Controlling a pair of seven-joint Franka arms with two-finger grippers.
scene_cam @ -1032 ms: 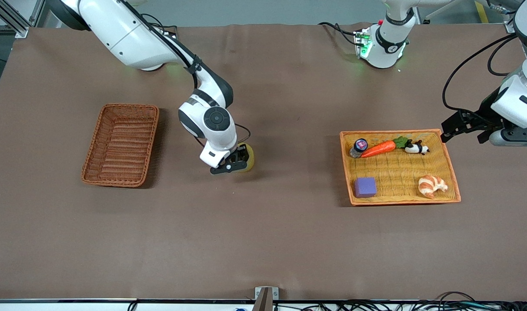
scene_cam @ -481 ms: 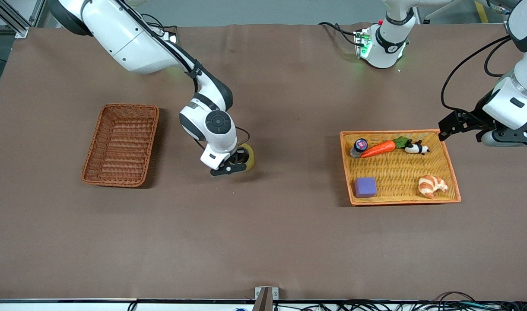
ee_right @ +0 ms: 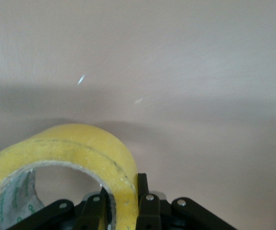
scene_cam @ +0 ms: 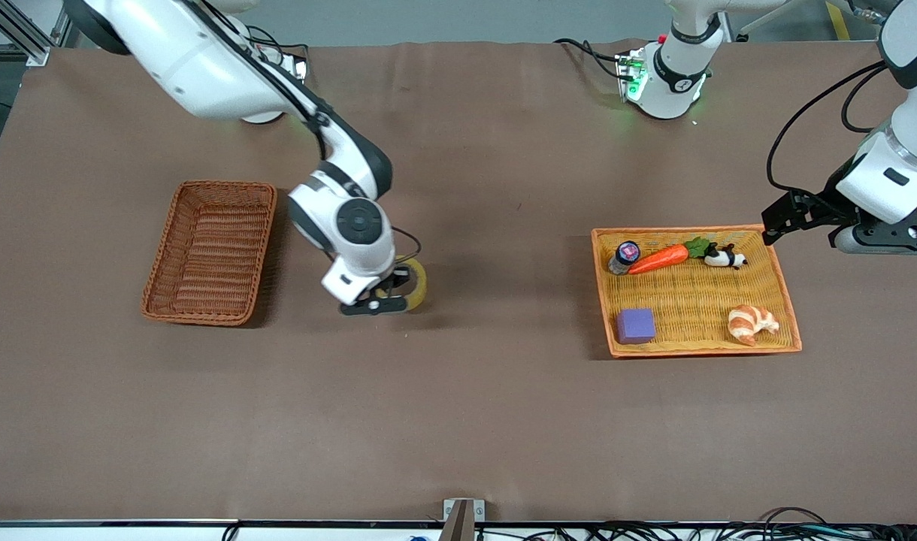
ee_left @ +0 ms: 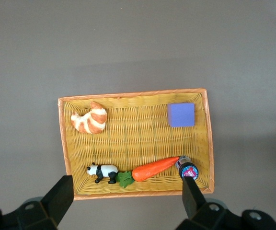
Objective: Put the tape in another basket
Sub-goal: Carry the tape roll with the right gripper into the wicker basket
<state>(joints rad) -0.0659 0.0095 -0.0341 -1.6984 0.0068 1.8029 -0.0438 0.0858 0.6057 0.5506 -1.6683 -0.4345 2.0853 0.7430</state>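
Observation:
My right gripper point(scene_cam: 389, 294) is shut on the yellowish tape roll point(scene_cam: 416, 286), one finger inside the ring and one outside, as the right wrist view shows the tape point(ee_right: 66, 163) and the gripper point(ee_right: 123, 203). It holds the roll over the bare table between the two baskets, nearer the dark reddish-brown basket point(scene_cam: 210, 252), which lies empty toward the right arm's end. My left gripper point(scene_cam: 776, 224) is open and empty, hovering by the orange-yellow tray's edge farthest from the front camera; its fingers point(ee_left: 56, 199) frame that tray in the left wrist view.
The orange-yellow tray point(scene_cam: 785, 289) toward the left arm's end holds a purple cube point(scene_cam: 636, 325), a croissant point(scene_cam: 752, 323), a carrot point(scene_cam: 661, 258), a panda figure point(scene_cam: 724, 258) and a small bottle point(scene_cam: 624, 256). A brown cloth covers the table.
My right gripper has moved with the tape toward the dark reddish-brown basket. The left arm has barely moved by the tray.

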